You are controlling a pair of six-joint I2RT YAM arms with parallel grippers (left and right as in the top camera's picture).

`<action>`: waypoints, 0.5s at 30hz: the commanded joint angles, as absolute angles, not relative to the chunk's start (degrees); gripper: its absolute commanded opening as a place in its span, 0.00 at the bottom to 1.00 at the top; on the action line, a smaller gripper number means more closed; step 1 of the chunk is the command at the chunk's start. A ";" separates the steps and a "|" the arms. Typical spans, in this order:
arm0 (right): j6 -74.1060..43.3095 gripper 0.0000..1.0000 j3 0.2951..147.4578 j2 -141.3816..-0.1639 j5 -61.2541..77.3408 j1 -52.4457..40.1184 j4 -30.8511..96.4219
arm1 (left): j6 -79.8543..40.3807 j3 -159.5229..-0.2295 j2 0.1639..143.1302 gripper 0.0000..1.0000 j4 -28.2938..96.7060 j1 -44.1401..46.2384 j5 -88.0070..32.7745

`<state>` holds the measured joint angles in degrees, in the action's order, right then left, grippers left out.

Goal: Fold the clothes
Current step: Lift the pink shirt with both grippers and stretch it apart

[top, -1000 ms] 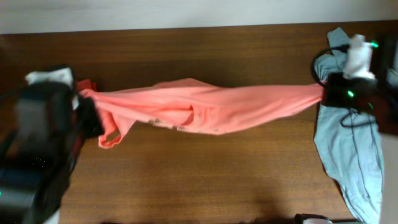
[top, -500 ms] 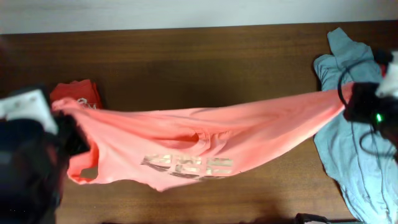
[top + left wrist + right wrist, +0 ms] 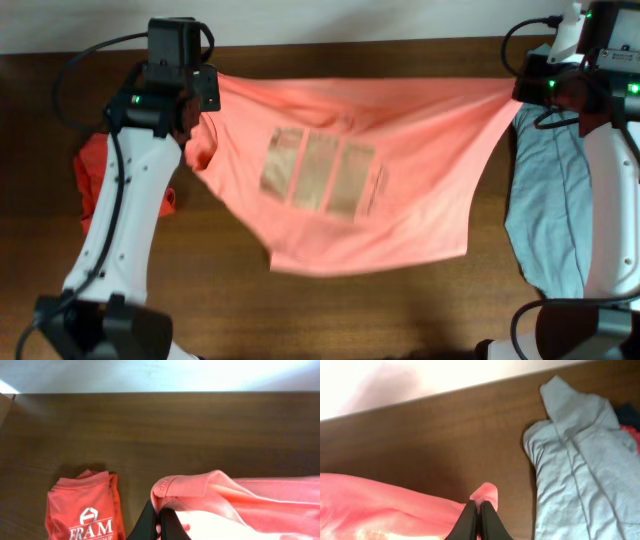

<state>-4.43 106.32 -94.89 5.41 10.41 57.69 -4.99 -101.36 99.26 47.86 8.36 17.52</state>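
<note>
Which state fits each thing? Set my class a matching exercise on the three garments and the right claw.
Things
1. salmon-pink shirt
2. grey-blue shirt
3. FRAM tee
4. right claw

States
A. lies at the left end of the table, white print up
B. pinched shut on a pink corner
C. held stretched out by two corners
D. lies loose at the table's right end

Pairs: 1-C, 2-D, 3-A, 4-B

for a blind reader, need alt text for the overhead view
The left gripper and right gripper hold a pink shirt stretched wide over a wooden table. A grey-blue shirt lies at right, a red tee at left.
</note>
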 commanded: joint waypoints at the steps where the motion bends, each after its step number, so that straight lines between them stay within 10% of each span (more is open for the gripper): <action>1: -5.37 0.04 114.15 -92.73 2.20 10.92 58.78 | -1.48 -109.65 97.69 0.00 47.44 4.32 17.78; 15: -3.40 0.04 113.69 -96.95 -5.26 10.92 81.65 | -1.48 -110.43 97.93 0.00 74.50 0.69 1.10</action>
